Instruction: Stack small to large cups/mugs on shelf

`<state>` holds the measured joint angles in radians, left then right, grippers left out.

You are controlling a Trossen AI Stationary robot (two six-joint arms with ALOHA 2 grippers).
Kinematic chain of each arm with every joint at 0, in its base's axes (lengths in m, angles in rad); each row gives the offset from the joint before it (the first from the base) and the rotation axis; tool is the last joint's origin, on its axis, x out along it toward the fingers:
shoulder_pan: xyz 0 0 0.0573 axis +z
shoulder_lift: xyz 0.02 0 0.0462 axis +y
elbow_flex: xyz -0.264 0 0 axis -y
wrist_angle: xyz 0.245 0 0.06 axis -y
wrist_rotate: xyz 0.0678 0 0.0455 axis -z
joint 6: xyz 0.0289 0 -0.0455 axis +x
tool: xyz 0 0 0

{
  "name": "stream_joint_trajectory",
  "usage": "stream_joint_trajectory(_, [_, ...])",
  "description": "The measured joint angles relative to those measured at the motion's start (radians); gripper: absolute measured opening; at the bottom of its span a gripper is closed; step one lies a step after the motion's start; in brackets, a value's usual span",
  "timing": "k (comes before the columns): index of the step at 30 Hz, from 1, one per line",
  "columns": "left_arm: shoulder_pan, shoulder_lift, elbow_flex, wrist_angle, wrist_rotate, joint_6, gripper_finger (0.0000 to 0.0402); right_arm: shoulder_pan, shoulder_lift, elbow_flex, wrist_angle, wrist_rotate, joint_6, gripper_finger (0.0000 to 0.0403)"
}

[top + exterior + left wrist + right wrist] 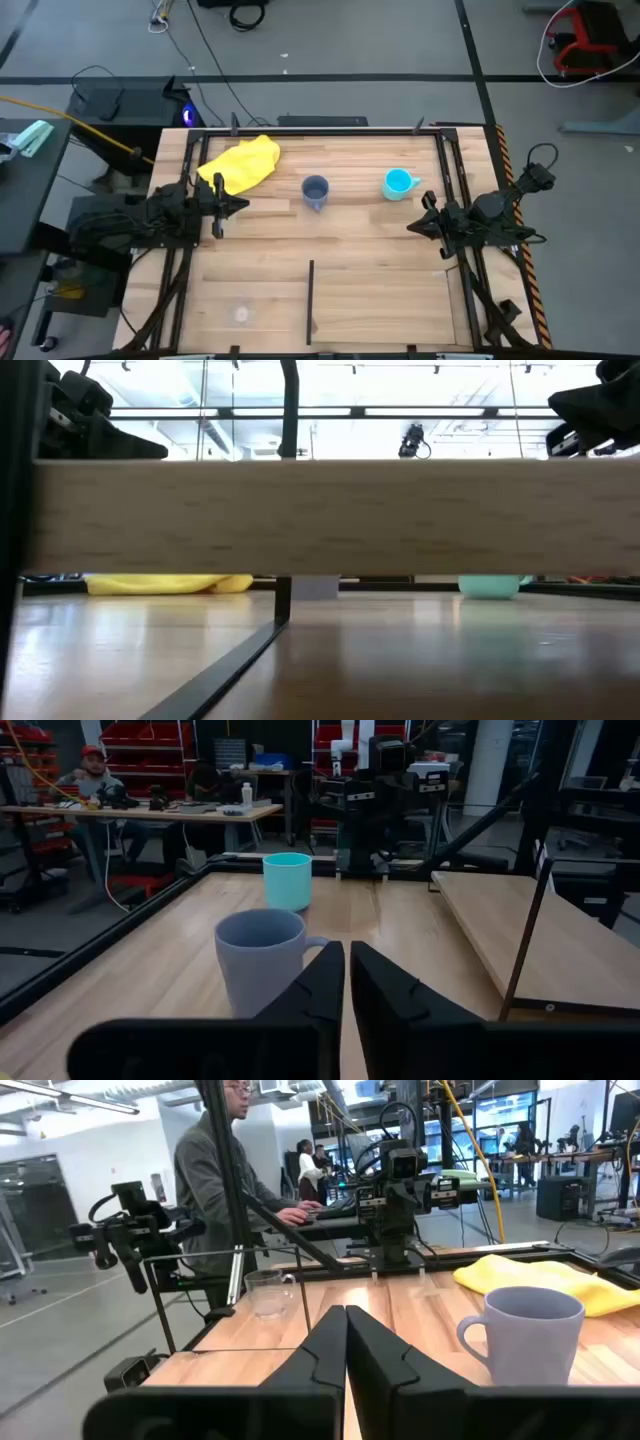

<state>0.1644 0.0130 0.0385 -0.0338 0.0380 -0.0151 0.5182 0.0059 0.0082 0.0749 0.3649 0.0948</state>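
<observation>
Around the grey-blue mug: cyan mug off to one side, yellow cloth on the other, clear cup well apart on the table. Left gripper and right gripper flanking it, both pinched closed, holding nothing.

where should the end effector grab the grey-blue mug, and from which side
Probably across the rim and wall of the upright grey-blue handled ceramic mug, coming straight down with the left end effector, which is nearer. Its open top faces up; in the left wrist view its handle points toward the shelf side, so avoid that side.
</observation>
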Motion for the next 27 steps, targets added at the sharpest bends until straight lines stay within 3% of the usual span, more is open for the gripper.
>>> stream_joint_trajectory(27, [0.000, 0.000, 0.000, 0.000, 0.000, 0.000, 0.0034, 0.000, 0.000, 0.000, 0.000, 0.000, 0.000, 0.0016])
